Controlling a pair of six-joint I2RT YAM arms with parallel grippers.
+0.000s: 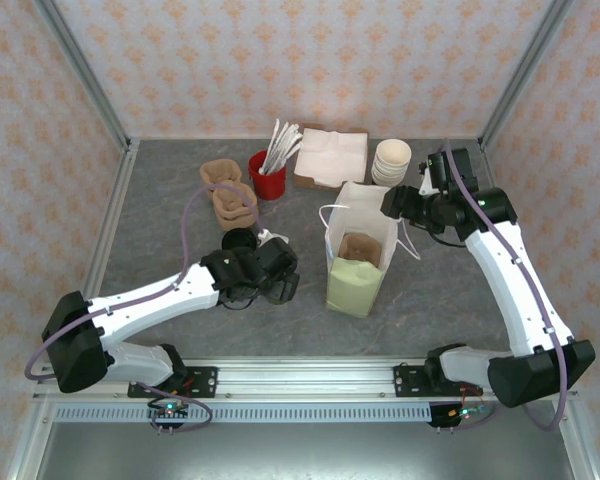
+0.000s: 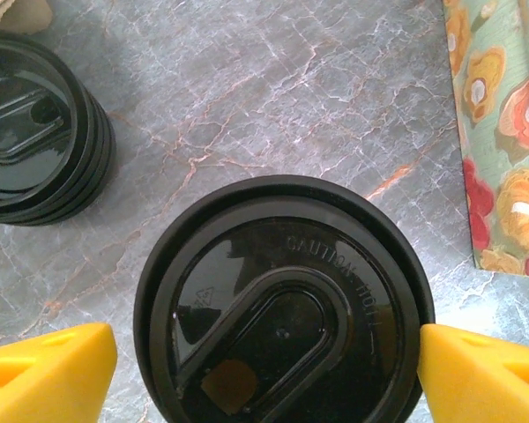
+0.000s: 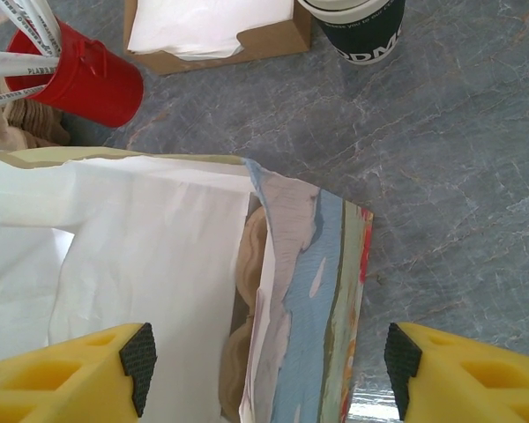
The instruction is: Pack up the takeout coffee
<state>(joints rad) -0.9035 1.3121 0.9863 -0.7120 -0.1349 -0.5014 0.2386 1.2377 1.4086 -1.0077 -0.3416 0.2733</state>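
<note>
Takeout coffee [image 2: 282,308], a small round paper cup under a black plastic lid, stands upright on the grey marbled table [image 2: 273,97]. It is near the tall flowered paper bag [image 2: 502,132], on the left arm's side, and close to the short stack of bare black lids [image 2: 35,132]. Not yet packed. Left hand [image 2: 267,333] hangs over the cup, its yellow fingers [image 2: 44,370] spread to either side of the lid. One looks to touch the rim and the other leaves a sliver of table between, so I read the hand as released: placed for a grasp, not clamped. Right hand [image 3: 266,363] is released too, its black pads [image 3: 137,366] wide apart astride one wall of the bag at its open mouth, touching nothing that I can make out. The bag stands upright and open with a brown moulded pulp piece [image 3: 247,273] inside; whether that is a cup carrier, cannot tell. Judged progress: early. Bag ready, cup approached; grasp, lift and lowering into the bag remain. Hidden: the cup's sides lie under its lid in the left wrist view, and the bag's floor is out of sight. Farther back: red cup of wrapped sticks [image 1: 268,178], cardboard box of white napkins [image 1: 330,155], stack of cream cups [image 1: 391,160].
</note>
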